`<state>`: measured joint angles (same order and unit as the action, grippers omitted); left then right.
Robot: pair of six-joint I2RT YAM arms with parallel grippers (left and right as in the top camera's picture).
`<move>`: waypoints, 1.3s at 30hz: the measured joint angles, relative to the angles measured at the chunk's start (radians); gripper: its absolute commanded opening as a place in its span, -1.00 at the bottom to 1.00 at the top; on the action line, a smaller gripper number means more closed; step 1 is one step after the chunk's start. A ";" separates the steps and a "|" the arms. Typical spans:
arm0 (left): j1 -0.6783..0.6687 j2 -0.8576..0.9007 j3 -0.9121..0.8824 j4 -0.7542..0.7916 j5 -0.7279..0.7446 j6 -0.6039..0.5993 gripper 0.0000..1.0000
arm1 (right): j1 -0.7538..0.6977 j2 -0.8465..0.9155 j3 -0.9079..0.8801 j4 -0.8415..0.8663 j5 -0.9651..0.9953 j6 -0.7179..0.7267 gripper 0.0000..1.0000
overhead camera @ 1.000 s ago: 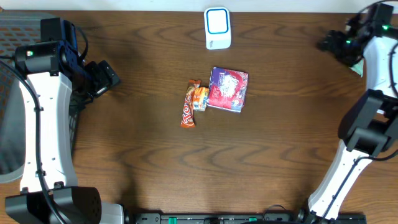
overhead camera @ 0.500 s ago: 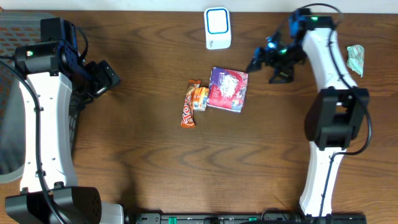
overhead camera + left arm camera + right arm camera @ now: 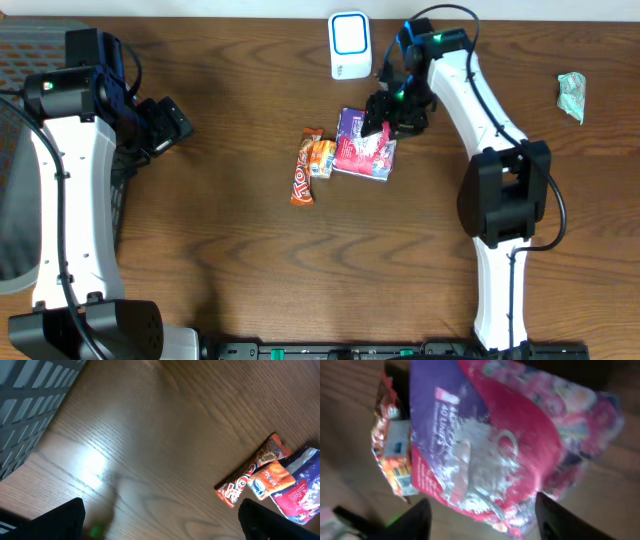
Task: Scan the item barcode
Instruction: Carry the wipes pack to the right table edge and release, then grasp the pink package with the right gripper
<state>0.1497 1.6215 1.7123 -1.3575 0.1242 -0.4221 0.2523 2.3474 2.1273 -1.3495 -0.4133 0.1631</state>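
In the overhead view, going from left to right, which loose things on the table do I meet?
orange bar → pink packet → green wrapper

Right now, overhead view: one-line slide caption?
Right pincer over the purple-pink packet, orange snack bars beside it, white scanner beyond, left pincer open far left.

1. A white scanner [image 3: 350,45] with a blue-rimmed face sits at the far edge of the desk [image 3: 250,260].
2. A purple-and-pink packet [image 3: 360,155] lies flat mid-desk, slightly turned.
3. A small orange packet [image 3: 321,158] lies between it and a long orange-red bar [image 3: 302,172], touching both.
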 measured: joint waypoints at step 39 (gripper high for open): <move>0.000 0.000 0.000 0.000 0.000 0.000 0.96 | 0.005 -0.028 0.095 -0.097 0.345 0.126 0.82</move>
<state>0.1497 1.6215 1.7126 -1.3575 0.1242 -0.4221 0.2573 2.3192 2.2223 -1.4464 -0.0681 0.2890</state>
